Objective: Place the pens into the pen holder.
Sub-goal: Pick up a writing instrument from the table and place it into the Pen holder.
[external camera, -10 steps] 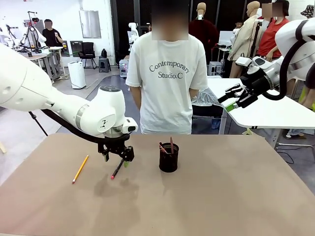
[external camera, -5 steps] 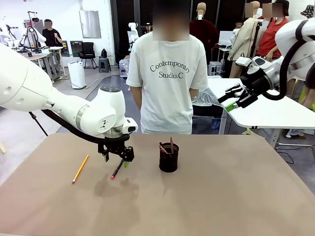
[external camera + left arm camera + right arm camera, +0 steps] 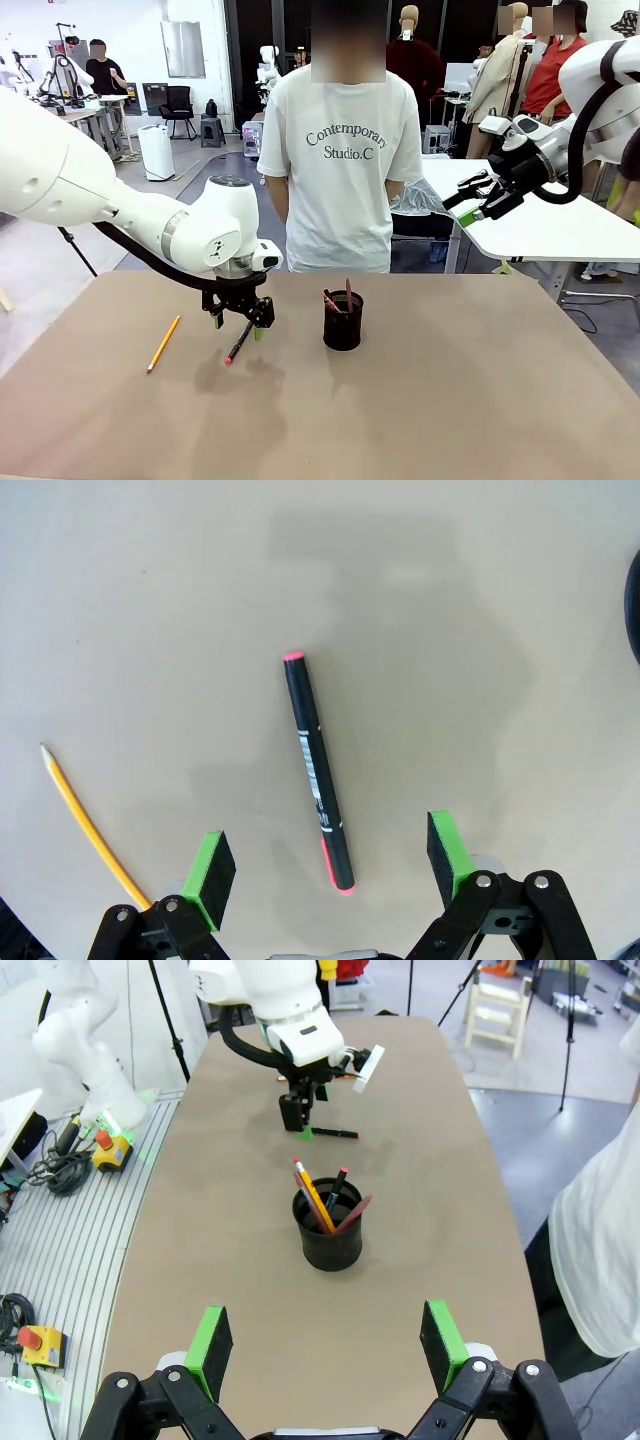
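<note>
Black pen (image 3: 317, 790) lies on the table (image 3: 450, 400) between the spread left jaws, ungripped: pickup step, next needs a straight drop, mid-barrel pinch, then carry to the pen holder (image 3: 343, 322) off to their side; right jaws spread, empty.

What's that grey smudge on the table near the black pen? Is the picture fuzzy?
Left wrist view: sharp, not fuzzy; the smudges are soft shadows around the black pen. Front view: the left hand throws a faint shadow on the table below it. Right wrist view: the pen holder is in focus.
</note>
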Tool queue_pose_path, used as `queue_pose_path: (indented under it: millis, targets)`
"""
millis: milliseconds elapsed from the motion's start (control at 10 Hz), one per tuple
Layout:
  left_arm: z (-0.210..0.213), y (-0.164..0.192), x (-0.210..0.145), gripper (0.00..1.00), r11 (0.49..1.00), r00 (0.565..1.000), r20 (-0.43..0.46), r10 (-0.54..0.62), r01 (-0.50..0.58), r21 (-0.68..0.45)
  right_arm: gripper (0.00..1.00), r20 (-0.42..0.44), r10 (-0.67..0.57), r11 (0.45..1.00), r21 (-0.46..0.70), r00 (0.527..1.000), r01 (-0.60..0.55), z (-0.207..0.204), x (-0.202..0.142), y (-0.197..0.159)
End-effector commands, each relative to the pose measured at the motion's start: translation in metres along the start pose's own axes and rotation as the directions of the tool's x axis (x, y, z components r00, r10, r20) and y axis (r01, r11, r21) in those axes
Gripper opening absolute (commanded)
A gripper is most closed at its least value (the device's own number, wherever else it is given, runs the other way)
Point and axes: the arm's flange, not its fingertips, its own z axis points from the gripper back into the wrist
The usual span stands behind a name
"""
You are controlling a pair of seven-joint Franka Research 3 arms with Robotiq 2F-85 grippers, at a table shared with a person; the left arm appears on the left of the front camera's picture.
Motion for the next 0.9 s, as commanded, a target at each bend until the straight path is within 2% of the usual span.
queue_pose_path:
  millis: [0,500,600,800]
  targets:
    - [0.000,0.008,0.013,1.00,1.000,1.000,-0.010,0.010,-0.010,-0.029,1.00,-0.005,0.004,1.000,-0.003,1.000,-0.004,0.001,0.003,-0.003]
    - [-0.016,0.014,0.024,1.00,1.000,1.000,0.009,0.013,-0.013,-0.026,1.00,-0.005,0.004,1.000,-0.003,1.000,-0.004,0.001,0.003,-0.003]
    - [-0.018,0.013,0.025,0.97,1.000,1.000,0.012,0.004,-0.004,-0.017,1.00,-0.005,0.004,1.000,-0.003,1.000,-0.004,0.001,0.003,-0.003]
    - [-0.021,0.011,0.026,0.58,1.000,1.000,0.004,0.002,-0.002,-0.009,1.00,-0.005,0.004,1.000,-0.003,1.000,-0.004,0.001,0.003,-0.003]
